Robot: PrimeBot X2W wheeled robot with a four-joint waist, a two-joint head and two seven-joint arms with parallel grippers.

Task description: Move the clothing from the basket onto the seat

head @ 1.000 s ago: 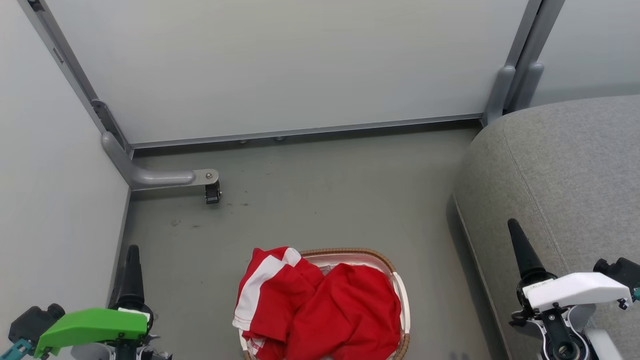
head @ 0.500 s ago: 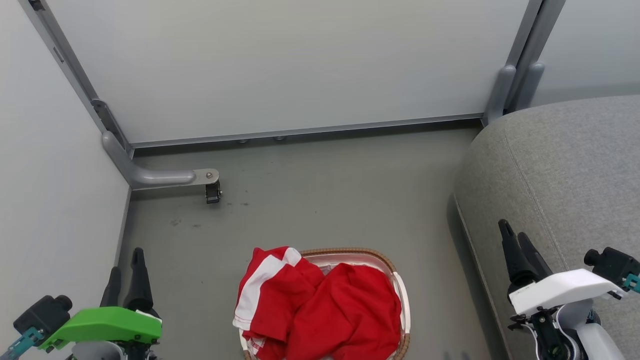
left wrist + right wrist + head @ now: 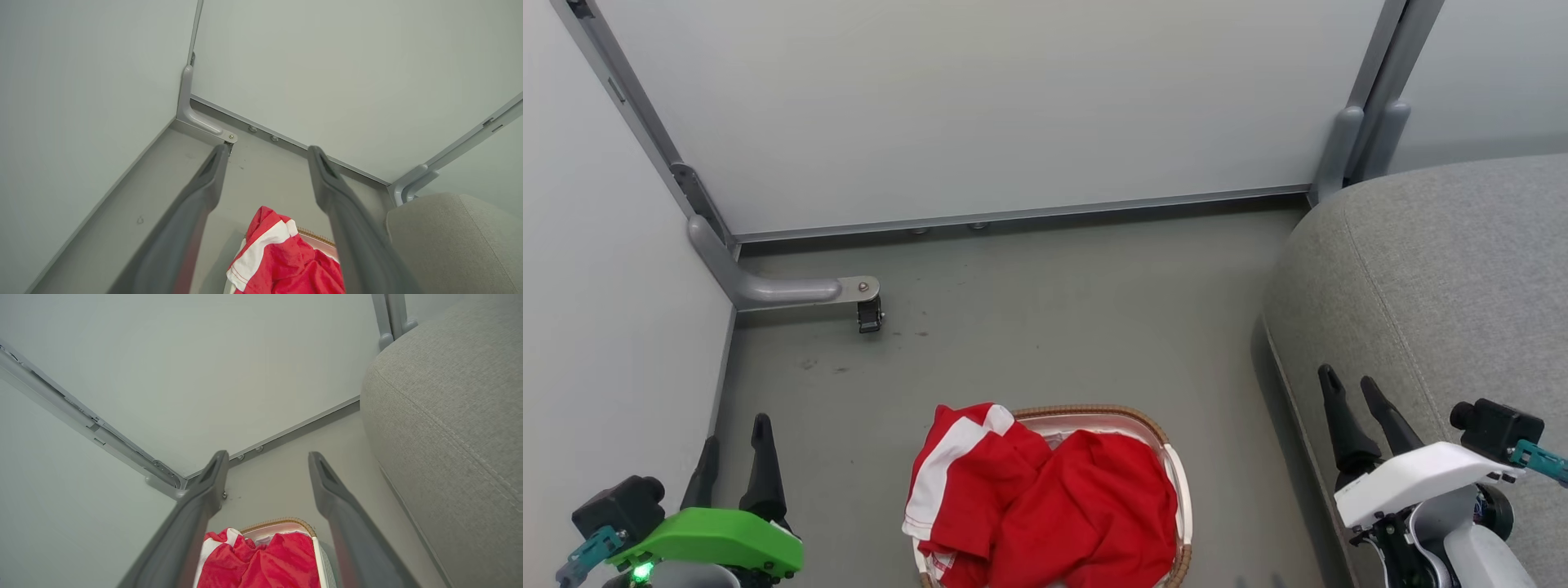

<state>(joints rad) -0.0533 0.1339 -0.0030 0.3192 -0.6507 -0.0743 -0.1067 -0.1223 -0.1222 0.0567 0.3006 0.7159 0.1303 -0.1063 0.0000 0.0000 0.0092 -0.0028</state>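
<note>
On the floor (image 3: pixel 1054 310) at bottom centre, clothing (image 3: pixel 1062 506) filled the basket (image 3: pixel 1094 412) near the seat (image 3: pixel 1445 269), left gripper (image 3: pixel 737 430) and right gripper (image 3: pixel 1347 377) flanking it open, empty, apparently poised to reach.

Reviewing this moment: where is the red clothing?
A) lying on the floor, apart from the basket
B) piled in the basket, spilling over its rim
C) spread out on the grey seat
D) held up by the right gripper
B: the clothing sits heaped in the basket, a white-panelled part draped over the rim on the robot's left, with the left gripper and right gripper both open and apart from it.
</note>
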